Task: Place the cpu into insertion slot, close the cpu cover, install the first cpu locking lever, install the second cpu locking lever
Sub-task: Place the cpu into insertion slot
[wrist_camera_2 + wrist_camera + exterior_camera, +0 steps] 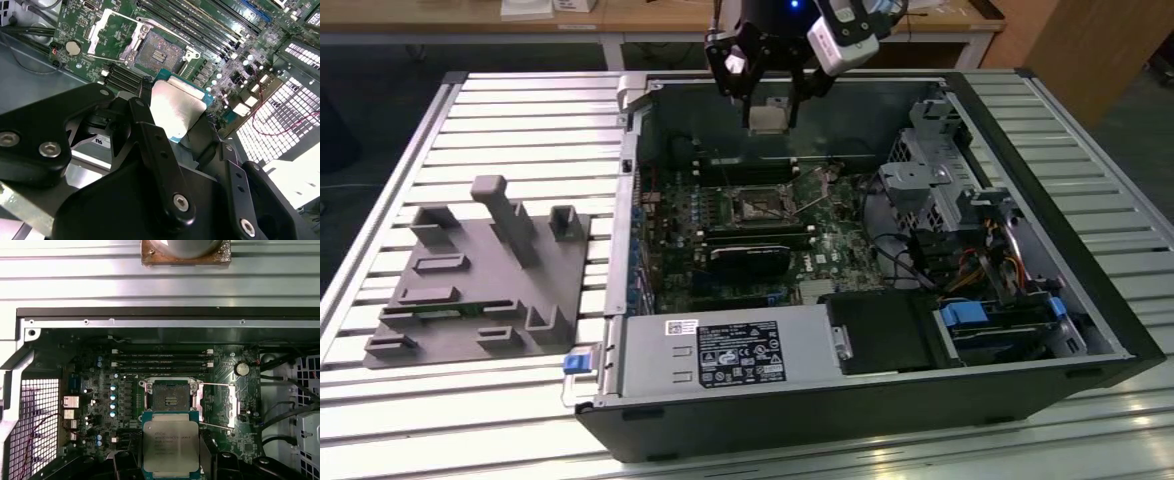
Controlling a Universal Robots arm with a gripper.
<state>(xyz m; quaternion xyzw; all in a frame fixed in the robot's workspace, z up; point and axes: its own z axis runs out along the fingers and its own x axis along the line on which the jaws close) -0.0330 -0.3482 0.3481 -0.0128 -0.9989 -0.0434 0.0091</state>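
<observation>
My gripper [769, 100] hangs above the far end of the open computer case, shut on the cpu [769, 118], a small flat square chip with a dull metal top. Both wrist views show the cpu [177, 107] [170, 442] pinched by its edges between the black fingers [150, 135]. It is held in the air, short of the insertion slot [170, 397] [160, 52] [758, 205], whose dark centre lies bare. The cpu cover [217, 405] [110, 32] is swung open beside the slot. Two thin locking levers [215, 385] stick out along the cover.
Long memory slots [160, 360] run just beyond the insertion slot. A black card [750, 262] sits on the board's near side. A drive cage and cables [947, 200] fill the exterior view's right. A grey fixture block [480, 270] lies on the slatted table at the exterior view's left.
</observation>
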